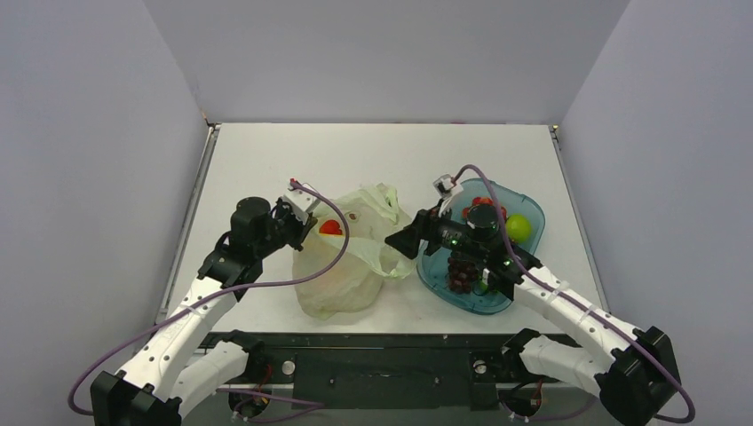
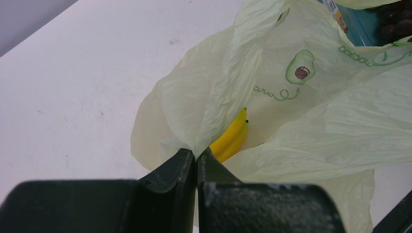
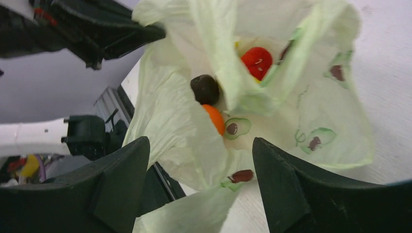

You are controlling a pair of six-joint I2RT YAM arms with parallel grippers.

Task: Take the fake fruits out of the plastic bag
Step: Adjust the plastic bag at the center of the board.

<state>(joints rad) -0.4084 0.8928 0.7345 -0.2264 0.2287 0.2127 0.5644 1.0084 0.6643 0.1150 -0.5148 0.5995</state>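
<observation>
Arm bases (image 1: pixel 133 395) are seen along the bottom edge of the overhead view, at the near side of the white table (image 1: pixel 266 160). The plastic bag (image 1: pixel 351 284) is noted lying crumpled near the table's middle, just left of the blue tray (image 1: pixel 484 306). The left gripper (image 1: pixel 306 213) is placed at the bag's upper left edge, with a red fruit (image 1: pixel 330 227) showing at the bag's mouth beside it. The right gripper (image 1: pixel 395 238) is held at the bag's right side, between bag and tray. A dark grape bunch (image 1: pixel 462 271), a green fruit (image 1: pixel 518 228) and a small red cluster (image 1: pixel 484 209) are recorded in the tray

Left wrist view: the jaws are seen pressed together on a raised fold of the bag's film. The banana (image 2: pixel 232 138) is noted inside the bag, just beyond the fingertips

Right wrist view: the jaws are seen standing wide apart, with nothing gripped, and the open mouth of the bag is faced. Inside it the red fruit is recorded, then the orange fruit (image 3: pixel 215 118) lower down, with a dark round item (image 3: pixel 205 89) just beside the orange one
</observation>
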